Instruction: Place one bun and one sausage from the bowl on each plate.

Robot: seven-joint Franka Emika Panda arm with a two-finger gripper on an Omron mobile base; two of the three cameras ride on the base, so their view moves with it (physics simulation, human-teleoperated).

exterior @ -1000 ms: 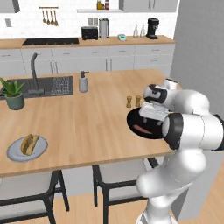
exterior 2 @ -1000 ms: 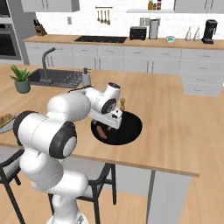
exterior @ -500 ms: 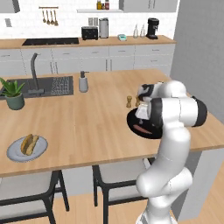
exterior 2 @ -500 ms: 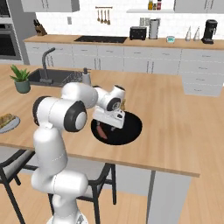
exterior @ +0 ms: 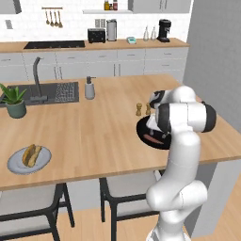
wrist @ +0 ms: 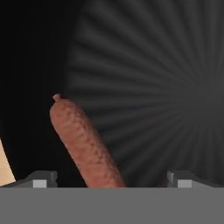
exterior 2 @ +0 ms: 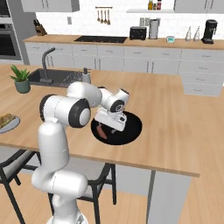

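Pincer (wrist: 109, 180) of ours gapes wide, low over the ribbed matte-black round bowl (wrist: 153, 87), a speckled reddish-brown sausage (wrist: 83, 142) lying between our fingertips (wrist: 41, 179).

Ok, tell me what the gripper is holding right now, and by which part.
Nothing is held. The gripper is open over the black bowl, its fingertips standing on either side of the sausage without closing on it.

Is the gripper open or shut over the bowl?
Open: in the hand view the gripper has its jaws wide apart, either side of the sausage in the bowl.
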